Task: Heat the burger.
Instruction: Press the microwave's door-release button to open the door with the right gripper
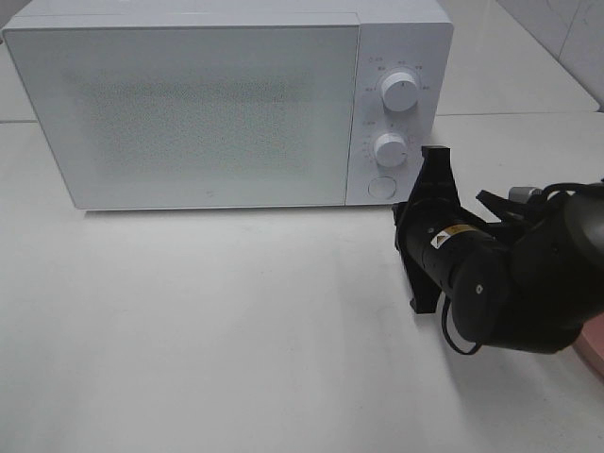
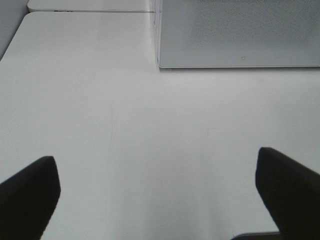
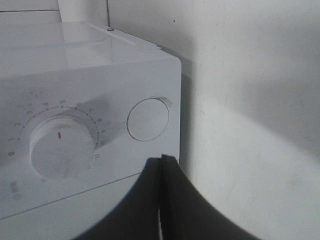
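The burger is out of view. A white microwave (image 1: 189,104) stands at the back of the table with its door shut. My right gripper (image 1: 435,159) hovers just right of the control panel, close to the round door button (image 1: 381,186). In the right wrist view its fingers (image 3: 162,162) are pressed together with nothing between them, a short way from that button (image 3: 147,119) and the lower knob (image 3: 62,147). My left gripper (image 2: 160,200) is open over bare table, holding nothing, with the microwave's lower front edge (image 2: 240,60) ahead of it.
Two white knobs (image 1: 400,92) (image 1: 390,148) sit on the microwave's right panel. Part of a pink plate (image 1: 592,351) shows at the right edge, behind the right arm. The table top (image 1: 208,321) is white.
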### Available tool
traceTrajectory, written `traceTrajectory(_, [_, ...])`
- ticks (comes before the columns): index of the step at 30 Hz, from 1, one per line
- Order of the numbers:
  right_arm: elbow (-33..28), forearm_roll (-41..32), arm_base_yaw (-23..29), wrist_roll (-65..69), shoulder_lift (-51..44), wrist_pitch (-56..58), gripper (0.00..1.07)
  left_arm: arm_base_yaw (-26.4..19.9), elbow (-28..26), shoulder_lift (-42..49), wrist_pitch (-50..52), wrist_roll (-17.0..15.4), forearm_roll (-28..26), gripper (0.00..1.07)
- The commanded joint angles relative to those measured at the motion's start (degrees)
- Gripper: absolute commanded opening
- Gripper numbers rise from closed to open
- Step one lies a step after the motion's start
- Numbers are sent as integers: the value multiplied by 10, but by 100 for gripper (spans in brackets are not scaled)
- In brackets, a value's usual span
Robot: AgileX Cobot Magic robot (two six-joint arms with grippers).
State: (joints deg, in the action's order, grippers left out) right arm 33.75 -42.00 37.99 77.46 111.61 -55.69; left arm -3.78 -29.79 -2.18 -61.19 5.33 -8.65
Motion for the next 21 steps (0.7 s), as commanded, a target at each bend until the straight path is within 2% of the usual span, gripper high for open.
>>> traceTrajectory(1, [18,15,-10,-5,8,11,0,-2,2,0,-1,2,-5,100])
traceTrajectory(11, [88,45,-47,-5,48,46,0,-2,2,0,-1,2,-5,100])
traceTrajectory(21, [132,50,-60,-3,80,62,0,-2,2,0,-1,2,-5,100])
